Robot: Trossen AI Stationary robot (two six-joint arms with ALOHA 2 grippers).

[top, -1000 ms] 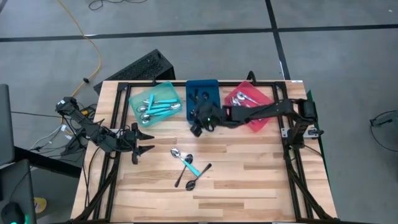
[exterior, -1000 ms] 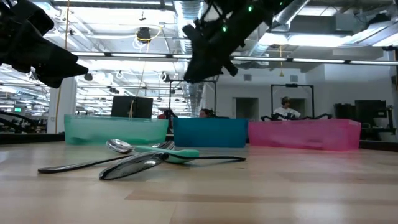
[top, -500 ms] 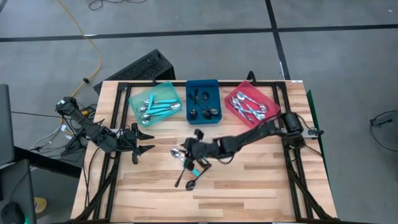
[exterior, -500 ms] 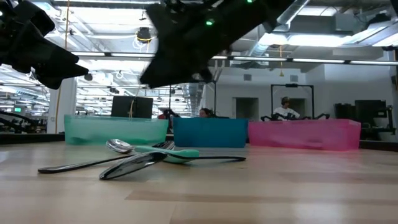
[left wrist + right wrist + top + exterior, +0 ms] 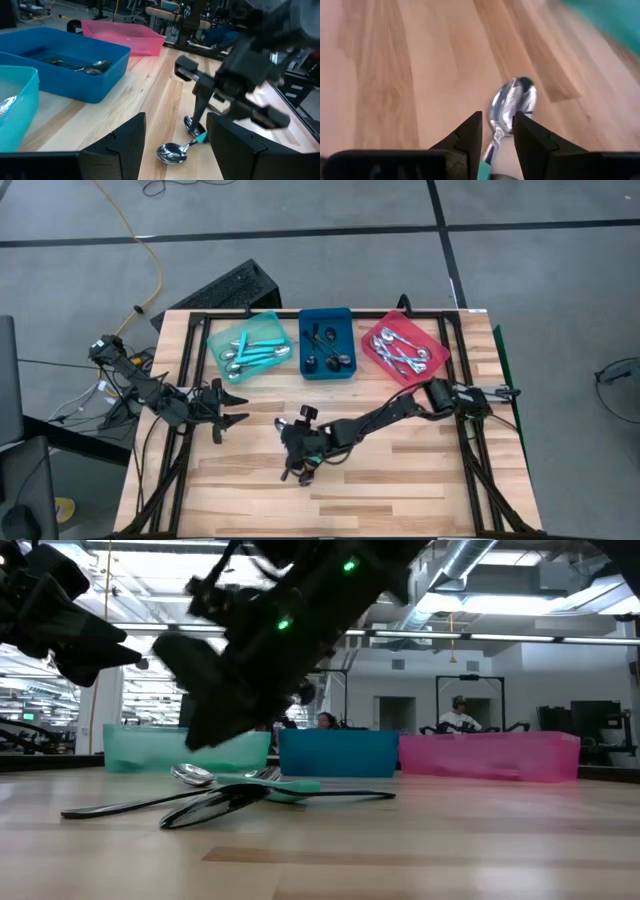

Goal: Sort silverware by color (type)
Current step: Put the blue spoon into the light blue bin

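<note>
Loose spoons lie crossed on the table's middle [image 5: 235,795]: a silver spoon with a teal handle [image 5: 512,102] and black ones, one bowl showing [image 5: 306,478]. My right gripper [image 5: 298,442] hangs just above them, open, pointing down. In the right wrist view its fingers [image 5: 497,117] stand on either side of the teal-handled spoon's neck, and no touch shows. My left gripper [image 5: 235,407] waits open by the table's left side. Other spoons lie in three trays.
Along the far edge stand a teal tray [image 5: 250,347] with teal-handled spoons, a blue tray [image 5: 328,343] with black spoons and a pink tray [image 5: 403,348] with silver spoons. Bare wood lies near and right of the loose spoons. People sit in the room behind.
My right arm has swung from over the blue tray's near edge toward the table's near edge and left, and has come down over the loose spoons. The spoons on the table have stayed where they were.
</note>
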